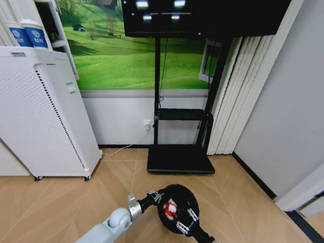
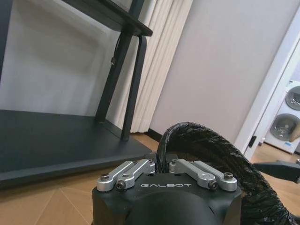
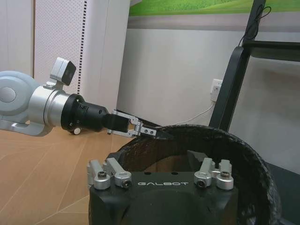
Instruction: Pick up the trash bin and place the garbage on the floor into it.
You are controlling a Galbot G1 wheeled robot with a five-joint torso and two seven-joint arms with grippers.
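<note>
Plastic bag, black and crinkled, lines the round trash bin (image 1: 177, 207), which we see from above in the head view at about 6 o'clock, low in the frame over the floor (image 1: 61, 202). Its rim is a thick rolled band; the walls taper slightly inward. Inside lies a small red-and-white piece of garbage (image 1: 171, 207), with a red scrap touching it, though we cannot make out its exact shape.

Our left gripper (image 1: 158, 196) meets the rim at the bin's 10 o'clock side. In the right wrist view its slim metal fingers (image 3: 149, 132) lie narrow and pinched on the rim's edge, and our own left wrist view shows the crinkled plastic (image 2: 211, 150) rising just past the silver linkages. Our right gripper (image 1: 186, 221) sits at the bin's 5 o'clock side; its linkages are spread wide over the rim (image 3: 220, 140), so it appears open there, the fingertips themselves being hidden behind the black housing.

Tan wooden boards run in a herringbone pattern under the bin. At 12 o'clock stands a black television stand (image 1: 180, 158) with a flat rectangular base plate. At 9 o'clock is a tall white perforated appliance (image 1: 45, 116) on small castors.
</note>
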